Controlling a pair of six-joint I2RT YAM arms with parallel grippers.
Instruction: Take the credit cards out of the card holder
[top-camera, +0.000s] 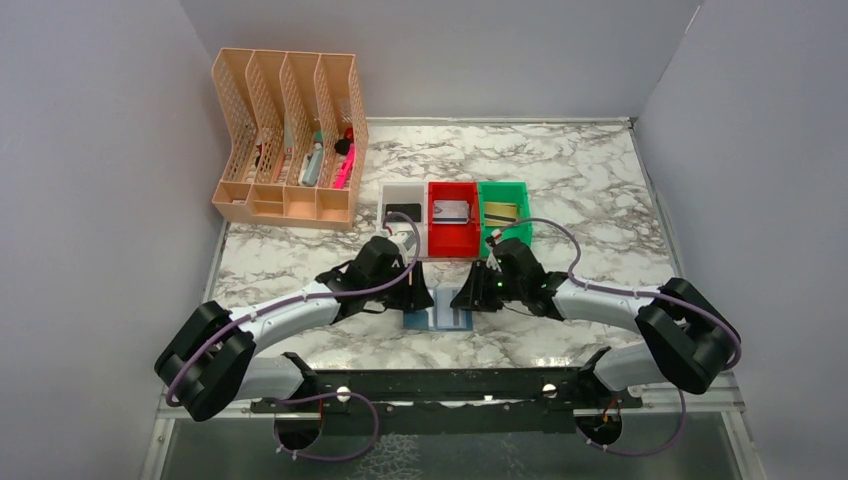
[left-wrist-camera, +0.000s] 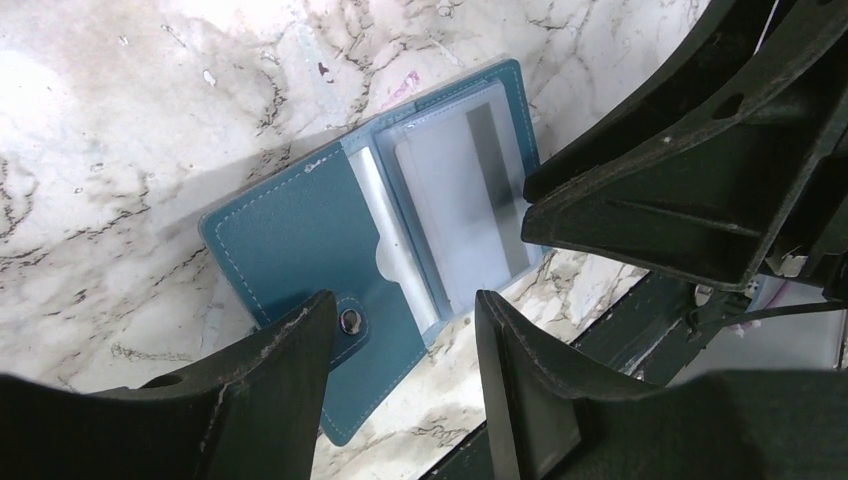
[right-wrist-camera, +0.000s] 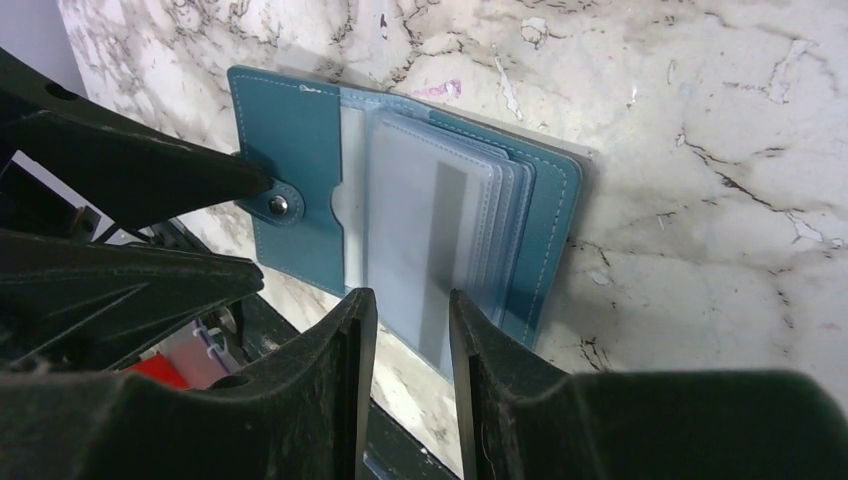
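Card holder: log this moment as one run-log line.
card holder: open flat | striped card: in clear pocket | left claw: open, at snap flap | right claw: open, over pocket edge

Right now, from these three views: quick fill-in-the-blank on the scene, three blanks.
The card holder lies ____ on the table.
Between the white bin and the green bin sits the ____ bin.
The file rack stands at the table's far ____ corner.
Missing: open; red; left.

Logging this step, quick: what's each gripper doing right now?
Left gripper: open, straddling an edge of the wallet.
Right gripper: slightly open at the clear pockets, nothing clamped.
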